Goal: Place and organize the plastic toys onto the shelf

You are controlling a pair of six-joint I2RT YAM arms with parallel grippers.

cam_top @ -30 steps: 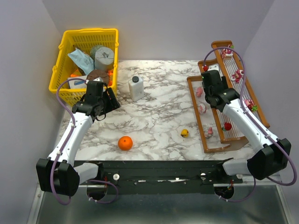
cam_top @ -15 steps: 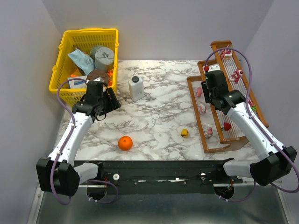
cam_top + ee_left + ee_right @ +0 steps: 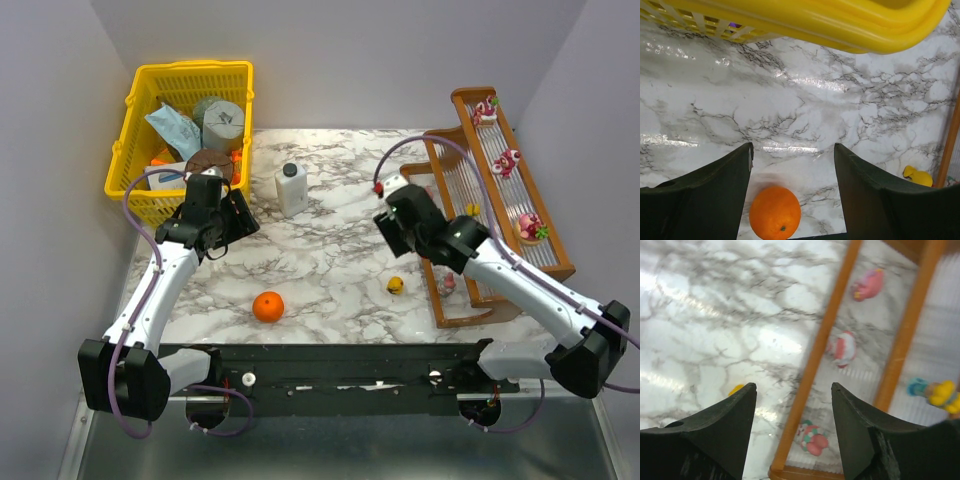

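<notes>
At the right fingers [image 3: 715, 440]: spread wide and empty, above the shelf [image 3: 813, 365] front rail.
At the left fingers [image 3: 700, 200]: wide and empty, near the yellow basket [image 3: 190, 68].
Done: we saw several plastic toys [image 3: 508, 160] standing across all three tiers.
Left: we judged one yellow toy [image 3: 396, 285] outstanding; it lay on the table [image 3: 330, 250], just beside the shelf.

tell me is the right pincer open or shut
Open. The right pincer shows its fingers well apart in the wrist view, with nothing held between them.
</notes>
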